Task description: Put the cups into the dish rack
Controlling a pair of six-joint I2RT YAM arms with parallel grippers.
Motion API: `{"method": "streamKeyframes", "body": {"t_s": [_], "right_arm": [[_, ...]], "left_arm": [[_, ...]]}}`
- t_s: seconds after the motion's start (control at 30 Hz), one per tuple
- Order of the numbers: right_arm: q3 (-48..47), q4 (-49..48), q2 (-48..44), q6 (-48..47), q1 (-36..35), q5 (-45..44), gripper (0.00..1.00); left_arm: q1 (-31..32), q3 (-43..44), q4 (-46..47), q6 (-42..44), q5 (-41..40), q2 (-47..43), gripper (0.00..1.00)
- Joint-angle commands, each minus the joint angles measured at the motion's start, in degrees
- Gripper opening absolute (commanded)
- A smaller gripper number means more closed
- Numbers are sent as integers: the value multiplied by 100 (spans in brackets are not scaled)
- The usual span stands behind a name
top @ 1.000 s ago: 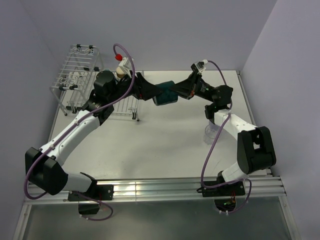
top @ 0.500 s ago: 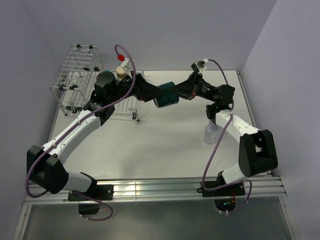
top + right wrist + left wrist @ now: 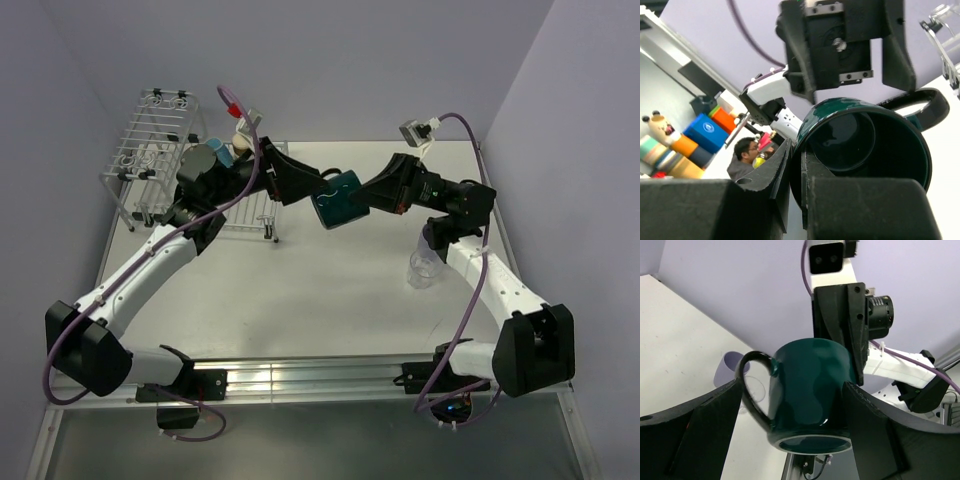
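Right, a mid-air hand-over above the middle of the table (image 3: 330, 300); the teal mug (image 3: 340, 198) hangs clear of the surface, the right gripper (image 3: 364, 197) clamped on its rim, one finger inside and one outside; the left gripper (image 3: 318, 186) has its jaws wide apart either side of the mug's body, not touching; at far left stands the dish rack (image 3: 150, 140); a light-blue mug (image 3: 222, 152) shows by its low part, seated or not I cannot tell; a clear tumbler (image 3: 424, 268) and a lavender tumbler (image 3: 730, 365) stand on the right; most of the job looks left; open table lies between, with the rack's wire edges the thing to clear.
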State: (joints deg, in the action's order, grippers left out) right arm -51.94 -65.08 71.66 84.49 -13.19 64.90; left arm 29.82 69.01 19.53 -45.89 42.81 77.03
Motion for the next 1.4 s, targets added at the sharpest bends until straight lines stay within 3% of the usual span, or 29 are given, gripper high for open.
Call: {"method": "streamKeyframes", "body": {"t_s": [0.0,0.23,0.77,1.13,1.37], "right_arm": [[-185,-2202,-512,-337,-17,-751,0],[-97,-2009,-811,-713,1,-637,0],[17,-1788,-1022,-1242,-26,-926,0],[105,-1377,-1189,-1672,-17,-1164,0],[61,-936,-1382,-1989,-35,-1234,0]], "left_arm": [[41,-231,-713,-219,220,22,88],[32,-72,-889,-236,237,-4,88],[120,-696,797,-1607,1282,-118,89],[410,-1012,1825,-2178,1335,-286,90],[594,-978,1879,-2249,1265,-189,90]]}}
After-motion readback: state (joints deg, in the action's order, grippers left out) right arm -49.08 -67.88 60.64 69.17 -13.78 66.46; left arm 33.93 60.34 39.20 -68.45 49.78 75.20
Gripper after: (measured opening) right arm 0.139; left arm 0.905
